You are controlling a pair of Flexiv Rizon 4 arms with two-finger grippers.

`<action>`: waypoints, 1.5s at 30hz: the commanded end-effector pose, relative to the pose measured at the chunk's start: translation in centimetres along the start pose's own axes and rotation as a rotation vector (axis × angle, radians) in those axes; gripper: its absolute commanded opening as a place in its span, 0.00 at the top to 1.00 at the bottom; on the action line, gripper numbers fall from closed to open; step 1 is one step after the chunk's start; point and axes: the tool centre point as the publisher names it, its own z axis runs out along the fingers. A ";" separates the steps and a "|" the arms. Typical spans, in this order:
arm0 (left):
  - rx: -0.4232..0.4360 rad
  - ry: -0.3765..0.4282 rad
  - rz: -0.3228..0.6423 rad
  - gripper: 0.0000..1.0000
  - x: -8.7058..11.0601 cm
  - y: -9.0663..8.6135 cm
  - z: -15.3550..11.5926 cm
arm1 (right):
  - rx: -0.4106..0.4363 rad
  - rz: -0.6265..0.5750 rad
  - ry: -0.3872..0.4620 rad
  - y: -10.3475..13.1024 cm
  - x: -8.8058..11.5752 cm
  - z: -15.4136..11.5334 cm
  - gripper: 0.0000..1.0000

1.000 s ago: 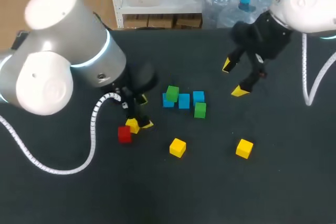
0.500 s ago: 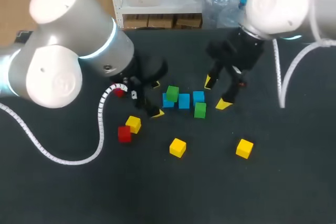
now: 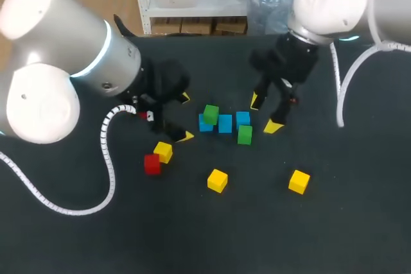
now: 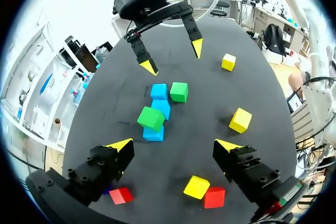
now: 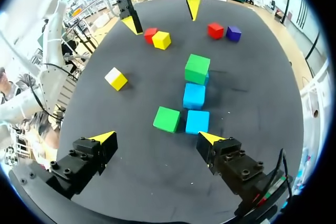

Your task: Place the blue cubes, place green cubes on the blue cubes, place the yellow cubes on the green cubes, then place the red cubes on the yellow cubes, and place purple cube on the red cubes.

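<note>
The left gripper point(image 3: 185, 117) has been drawn back from the yellow cube point(image 3: 163, 152), spread wide and empty. The right gripper point(image 3: 264, 113), also wide, has been brought beside the loose green cube point(image 3: 244, 135) by the blue cubes point(image 3: 225, 124), likely for stacking.

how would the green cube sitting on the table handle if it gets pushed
The green cube would likely slide rather than roll: its flat face rests on the table. Crisp edges suggest it's rigid, and it's probably light. It sits close beside a blue cube, so a push that way would probably shift both.
</note>
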 end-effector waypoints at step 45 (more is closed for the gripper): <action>0.001 -0.008 0.002 0.00 0.2 0.0 0.0 | 0.121 0.086 0.011 1.0 -0.2 4.3 0.00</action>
